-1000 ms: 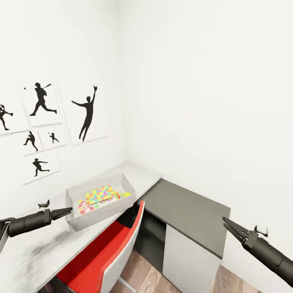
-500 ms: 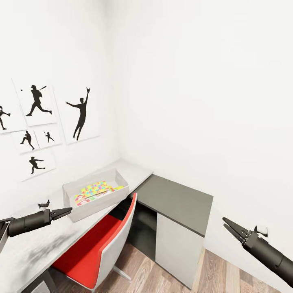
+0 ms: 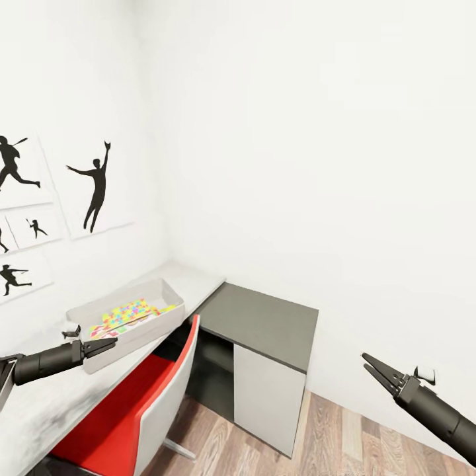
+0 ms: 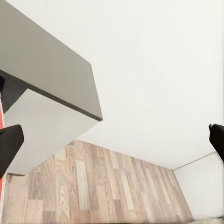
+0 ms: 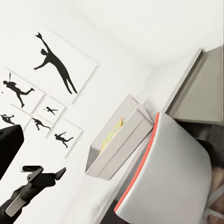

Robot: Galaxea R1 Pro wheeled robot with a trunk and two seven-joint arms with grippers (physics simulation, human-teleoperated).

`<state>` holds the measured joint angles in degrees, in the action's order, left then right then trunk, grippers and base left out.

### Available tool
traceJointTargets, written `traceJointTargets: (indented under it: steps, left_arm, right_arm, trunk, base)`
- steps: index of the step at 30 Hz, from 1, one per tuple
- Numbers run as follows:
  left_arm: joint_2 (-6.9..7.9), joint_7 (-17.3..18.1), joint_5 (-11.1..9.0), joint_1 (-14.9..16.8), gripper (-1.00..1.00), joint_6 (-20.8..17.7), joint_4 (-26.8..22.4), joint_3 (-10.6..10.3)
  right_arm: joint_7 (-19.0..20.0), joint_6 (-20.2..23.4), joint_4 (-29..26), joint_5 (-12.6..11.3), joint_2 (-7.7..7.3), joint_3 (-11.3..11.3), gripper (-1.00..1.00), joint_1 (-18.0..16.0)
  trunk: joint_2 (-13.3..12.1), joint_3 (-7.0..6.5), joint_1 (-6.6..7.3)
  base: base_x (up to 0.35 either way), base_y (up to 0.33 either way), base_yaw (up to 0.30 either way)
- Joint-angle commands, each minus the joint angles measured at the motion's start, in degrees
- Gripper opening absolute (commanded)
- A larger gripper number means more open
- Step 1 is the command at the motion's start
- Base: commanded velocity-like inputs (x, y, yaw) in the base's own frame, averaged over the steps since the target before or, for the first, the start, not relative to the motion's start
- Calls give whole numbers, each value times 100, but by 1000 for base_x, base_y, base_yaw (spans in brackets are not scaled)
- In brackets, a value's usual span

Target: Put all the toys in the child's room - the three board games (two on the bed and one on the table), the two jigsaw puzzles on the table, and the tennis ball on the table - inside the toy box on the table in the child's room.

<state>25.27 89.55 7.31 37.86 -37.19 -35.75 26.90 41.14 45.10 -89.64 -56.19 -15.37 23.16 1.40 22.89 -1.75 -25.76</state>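
The light grey toy box (image 3: 135, 328) stands on the pale table (image 3: 39, 403) by the left wall. Multicoloured jigsaw puzzles (image 3: 127, 310) lie inside it, with a strip of printed card beside them. My left gripper (image 3: 112, 343) hovers in the air short of the table, overlapping the box's near end only in the head view, open and holding nothing. In the left wrist view its fingertips (image 4: 10, 142) sit wide apart over the floor. My right gripper (image 3: 365, 363) hangs open and bare over the floor at the right, far from the table. In the right wrist view I see the toy box (image 5: 122, 140) side-on.
A red-seated chair (image 3: 142, 406) is tucked against the table. A lower dark grey-topped side unit (image 3: 261, 324) fills the corner beside it. Wood-plank floor (image 3: 350, 439) lies open to the right. Baseball silhouette prints (image 3: 92, 186) hang on the left wall.
The whole picture has slid left and more floor shows, so the camera has turned right and drawn back. Both grippers keep their places in the view and stay open.
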Motion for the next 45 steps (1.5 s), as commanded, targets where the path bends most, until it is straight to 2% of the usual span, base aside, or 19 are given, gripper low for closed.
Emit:
traceJointTargets:
  steps: [1, 14, 45]
  left_arm:
    - [-5, 45, 60, 5, 100, -60, -2, 26]
    - [-5, 45, 60, 3, 100, -59, -2, 21]
    - [-5, 45, 60, 2, 100, -8, -2, 18]
  right_arm:
    - [-1, 34, 4, -23, -1, 4, 100, 1]
    - [-10, 34, 24, -23, 1, -4, 100, 1]
    - [-10, 34, 25, -24, -10, 2, 100, 1]
  trunk:
    - [3, 1, -2]
    - [3, 0, -2]
    - [3, 0, -2]
  base:
    - [-1, 0, -279]
    - [-30, 0, -280]
    - [-110, 0, -281]
